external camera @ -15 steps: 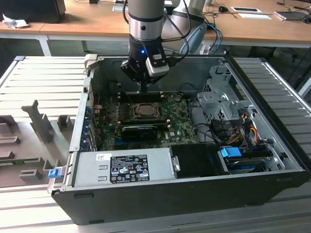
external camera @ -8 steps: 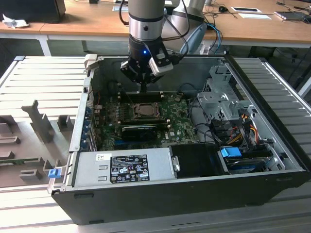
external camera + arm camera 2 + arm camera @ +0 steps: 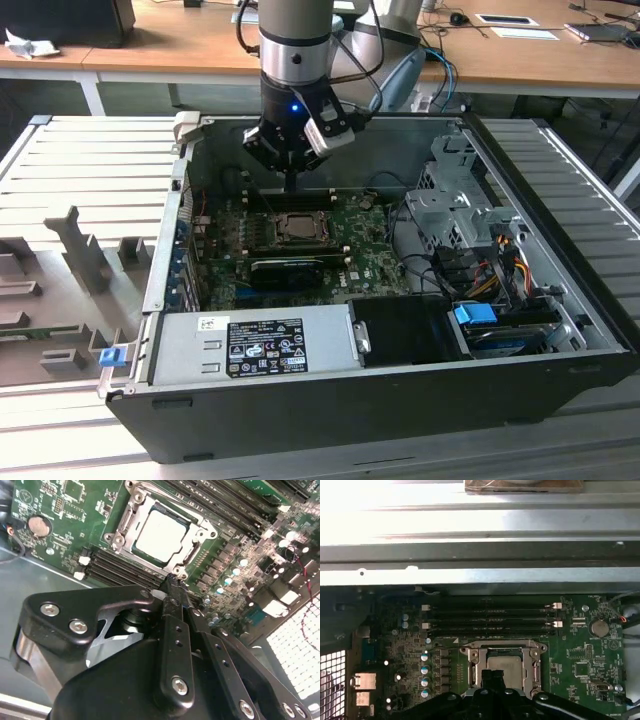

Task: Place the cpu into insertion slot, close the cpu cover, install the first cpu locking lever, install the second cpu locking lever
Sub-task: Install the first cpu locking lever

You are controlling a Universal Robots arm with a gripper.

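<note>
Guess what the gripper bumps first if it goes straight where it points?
The gripper would likely hit the cpu cover at its edge, beside the black memory slots; depth is unclear, so maybe those slots.

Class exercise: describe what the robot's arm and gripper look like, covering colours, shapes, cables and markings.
The arm is a silver-grey cylinder with a black wrist section carrying a small blue light. Black cables loop beside it. The gripper is matt black, built of angular linked plates studded with silver screw heads.

Green motherboard, silver-grey cpu, black end effector — dark grey case, blue clip
</note>
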